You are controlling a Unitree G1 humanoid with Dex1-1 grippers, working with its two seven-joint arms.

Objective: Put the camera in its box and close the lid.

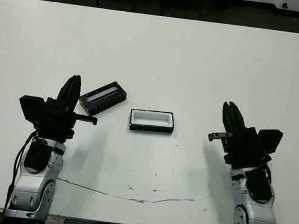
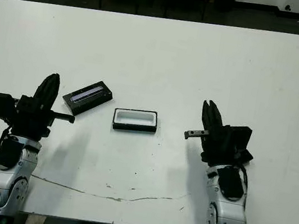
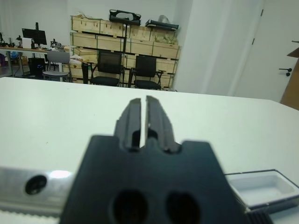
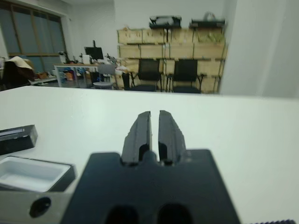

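Nothing is being gripped yet: both the left tool (image 1: 72, 89) and right tool (image 1: 231, 117) are sitting closed and empty, the open box (image 1: 152, 120) is lying mid-tabletop, and the grey-striped lid (image 1: 103, 97) is resting at its ten o'clock, so finding the unseen camera looks like the first job.

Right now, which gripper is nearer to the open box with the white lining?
Right. The left gripper is beside the box, past the striped lid; the right gripper is slightly nearer.
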